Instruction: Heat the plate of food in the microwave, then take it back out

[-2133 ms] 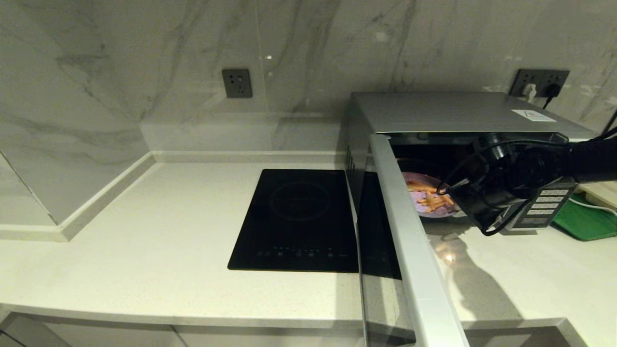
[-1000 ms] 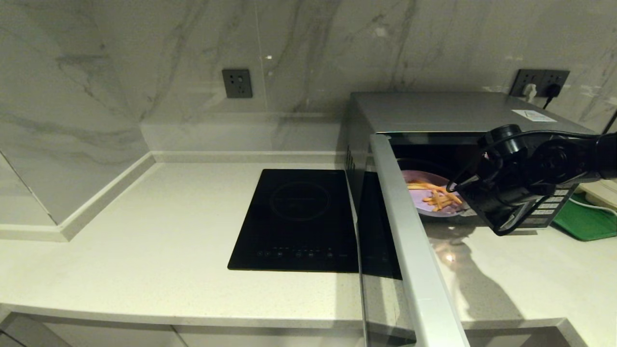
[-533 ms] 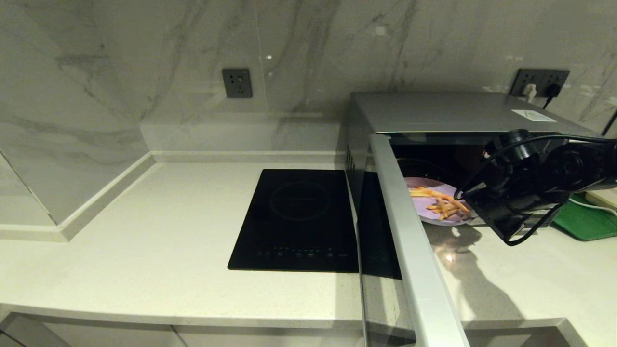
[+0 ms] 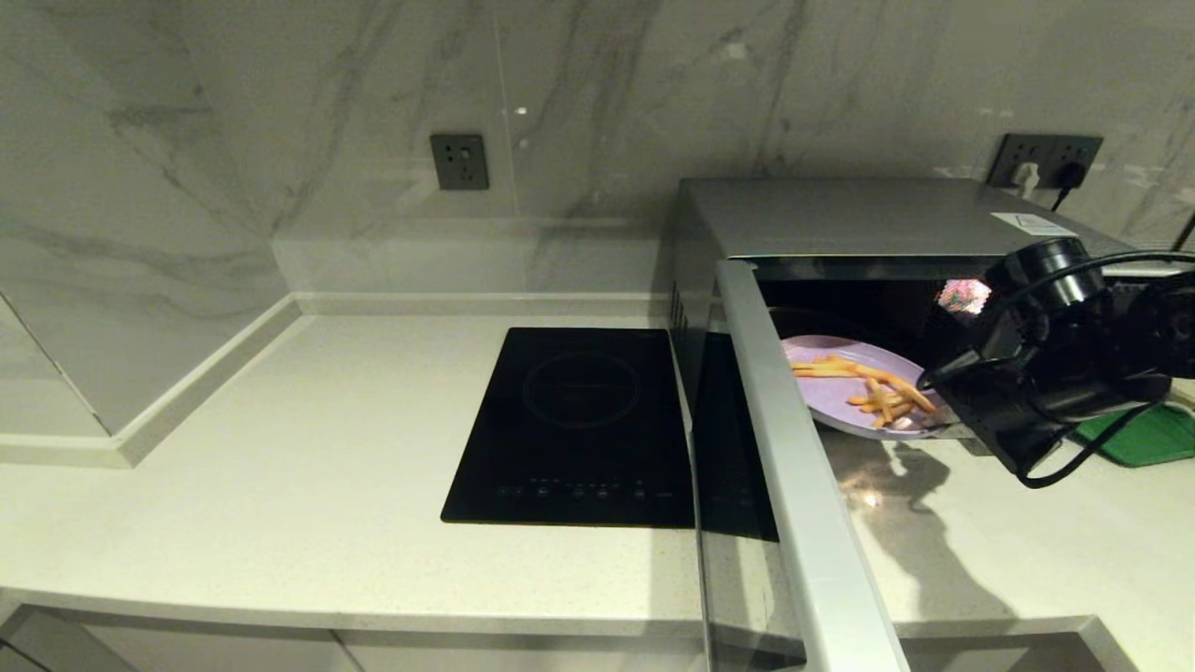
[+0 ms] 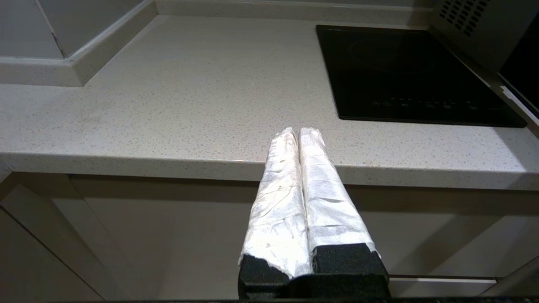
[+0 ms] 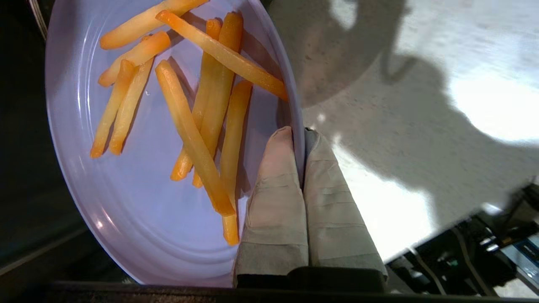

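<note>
Change: since the earlier pictures, the plate of food (image 4: 854, 387) is carried further out of the microwave (image 4: 868, 224), and the right arm is pulled back toward the right.
Plate of food: the lilac plate is held at the mouth of the oven, partly over the white counter (image 4: 280, 448). It is tilted a little, and orange-yellow sticks are lying on it.
Right gripper (image 6: 298, 134): it is closed tight on the plate's rim, with one wrapped finger (image 6: 273, 185) on the inside of the plate and the other on the outside. It is seen just in front of the oven, above the counter.
Microwave: its door (image 4: 794, 467) is swung wide open toward the front, and the dark inside is shown behind the plate.
Left gripper (image 5: 299, 131): it is parked low, in front of the counter's edge. Its two white-wrapped fingers are pressed together and nothing is held.
Cooktop (image 4: 579, 420): the black glass square is set into the counter, just to the left of the oven.
Green tray (image 4: 1134, 434): it is lying on the counter at the far right, partly hidden behind the right arm.
Shadow: a dark shape of the arm is thrown on the counter under the plate.
</note>
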`<state>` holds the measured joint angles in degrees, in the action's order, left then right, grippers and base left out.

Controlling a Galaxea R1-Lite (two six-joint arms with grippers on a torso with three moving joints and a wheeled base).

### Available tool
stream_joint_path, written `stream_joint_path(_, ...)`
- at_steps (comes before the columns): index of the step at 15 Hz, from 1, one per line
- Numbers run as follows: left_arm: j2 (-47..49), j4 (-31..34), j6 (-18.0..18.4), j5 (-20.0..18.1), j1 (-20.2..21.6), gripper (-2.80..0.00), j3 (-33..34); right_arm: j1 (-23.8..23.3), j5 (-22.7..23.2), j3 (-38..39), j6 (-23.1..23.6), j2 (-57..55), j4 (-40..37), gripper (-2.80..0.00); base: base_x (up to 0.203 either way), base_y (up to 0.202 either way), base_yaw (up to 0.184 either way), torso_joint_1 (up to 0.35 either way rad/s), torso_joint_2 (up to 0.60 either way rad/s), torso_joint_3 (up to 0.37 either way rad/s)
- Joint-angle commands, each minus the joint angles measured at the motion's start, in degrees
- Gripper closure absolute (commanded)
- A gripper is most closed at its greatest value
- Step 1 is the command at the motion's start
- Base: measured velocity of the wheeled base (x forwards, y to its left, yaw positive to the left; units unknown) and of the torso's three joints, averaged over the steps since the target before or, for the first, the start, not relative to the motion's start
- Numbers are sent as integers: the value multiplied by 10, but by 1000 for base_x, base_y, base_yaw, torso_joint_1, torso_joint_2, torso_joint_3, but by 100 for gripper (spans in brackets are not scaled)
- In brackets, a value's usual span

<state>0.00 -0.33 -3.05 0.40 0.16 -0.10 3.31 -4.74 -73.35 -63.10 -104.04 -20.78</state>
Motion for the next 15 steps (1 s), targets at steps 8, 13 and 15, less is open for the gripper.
stream_joint_path(8, 0, 0, 0, 0, 0, 0, 0, -194, 50, 151, 101, 161, 16, 0, 0, 0, 0, 0, 0, 0)
stream_joint_path(13, 0, 0, 0, 0, 0, 0, 0, -421, 153, 192, 212, 153, 18, 0, 0, 0, 0, 0, 0, 0)
stream_joint_path(15, 0, 0, 0, 0, 0, 0, 0, -494, 184, 195, 257, 129, 23, 0, 0, 0, 0, 0, 0, 0)
